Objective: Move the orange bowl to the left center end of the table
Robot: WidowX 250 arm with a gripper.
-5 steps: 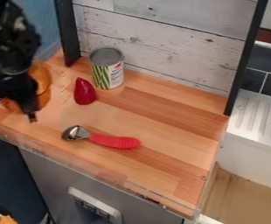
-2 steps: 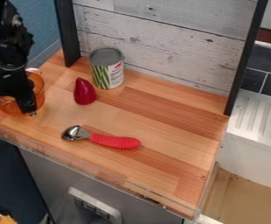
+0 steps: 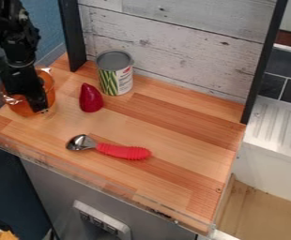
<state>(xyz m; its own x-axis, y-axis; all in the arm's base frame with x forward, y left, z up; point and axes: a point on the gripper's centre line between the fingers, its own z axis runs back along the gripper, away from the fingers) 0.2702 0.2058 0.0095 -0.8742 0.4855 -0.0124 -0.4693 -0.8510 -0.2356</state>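
Camera view: your orange bowl (image 3: 50, 88) sits at the left end of the counter (image 3: 173, 136), near the corner. Your gripper (image 3: 42, 110) points down at the bowl, hiding part of it; whether it is open, closed or gripping the rim, you can't tell. To the bowl's right, you have a dark red pointed object (image 3: 91, 98), then an upright can (image 3: 116, 74) just beside that. Nearer you, a red-handled scoop (image 3: 121, 151) lies flat.
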